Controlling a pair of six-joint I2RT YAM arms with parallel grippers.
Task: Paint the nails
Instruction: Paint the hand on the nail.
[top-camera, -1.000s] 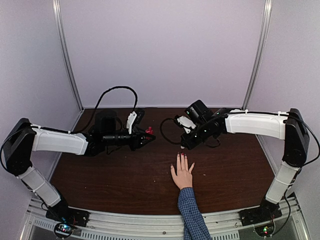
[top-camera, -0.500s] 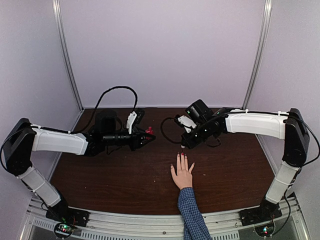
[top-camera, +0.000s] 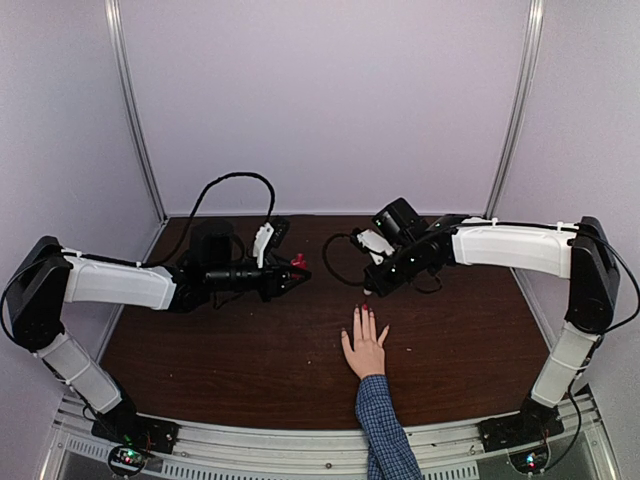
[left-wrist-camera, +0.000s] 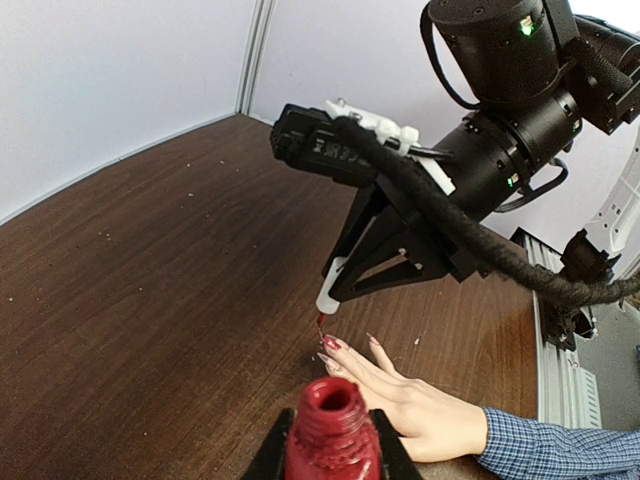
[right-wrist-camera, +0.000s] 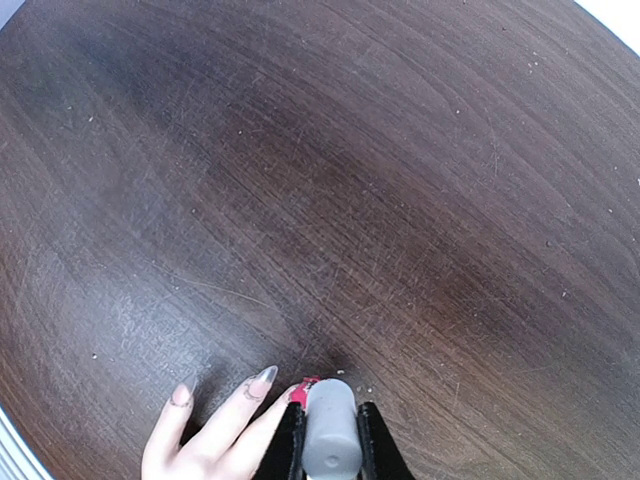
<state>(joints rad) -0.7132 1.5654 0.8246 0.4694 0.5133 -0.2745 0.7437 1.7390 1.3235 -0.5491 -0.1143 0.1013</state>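
Observation:
A light-skinned hand (top-camera: 366, 347) with a blue checked sleeve lies flat on the brown table. My right gripper (top-camera: 373, 287) is shut on the white brush cap (right-wrist-camera: 330, 430) and holds it upright just over the fingertips. The brush tip (left-wrist-camera: 321, 322) is at the middle finger's dark red nail (left-wrist-camera: 331, 343), which also shows in the right wrist view (right-wrist-camera: 300, 392). Two neighbouring nails (right-wrist-camera: 263, 378) look bare. My left gripper (top-camera: 300, 268) is shut on the open red polish bottle (left-wrist-camera: 330, 430) and holds it left of the hand.
The sleeve (top-camera: 385, 440) reaches in from the table's near edge. Black cables (top-camera: 235, 185) loop behind the left arm. Pale booth walls and metal posts (top-camera: 135, 110) surround the brown table (top-camera: 200, 350).
My right gripper with the brush cap has shifted slightly to the right and back. The hand and the left arm have not moved.

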